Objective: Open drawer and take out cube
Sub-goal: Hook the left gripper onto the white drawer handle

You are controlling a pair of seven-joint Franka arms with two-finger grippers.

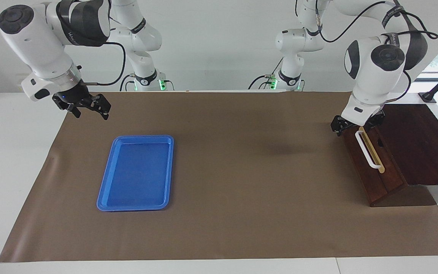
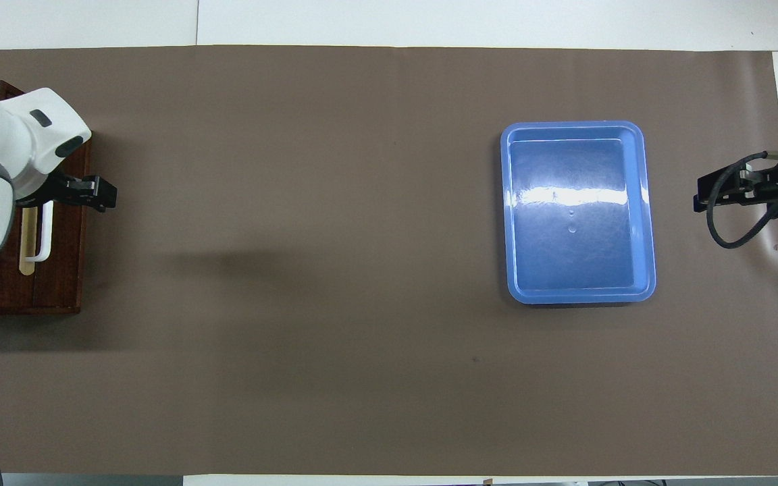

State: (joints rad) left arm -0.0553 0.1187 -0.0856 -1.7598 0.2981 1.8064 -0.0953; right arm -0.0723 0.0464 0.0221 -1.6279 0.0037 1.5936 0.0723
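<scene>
The drawer (image 1: pixel 371 167) sits shut at the table's left-arm end. Left tool (image 1: pixel 356 123), open and empty, hangs at the handle's (image 1: pixel 369 152) top; straddle the bar squarely before closing. Right tool (image 1: pixel 89 106) waits open; cube unseen.

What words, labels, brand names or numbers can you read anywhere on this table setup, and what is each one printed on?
None can be read.
White lettering on the black band of the right arm: too blurred to read.
Flat blue plastic tray, dark reddish-brown wooden drawer with its white bar handle, and the brown table cover: no text or marks.
</scene>
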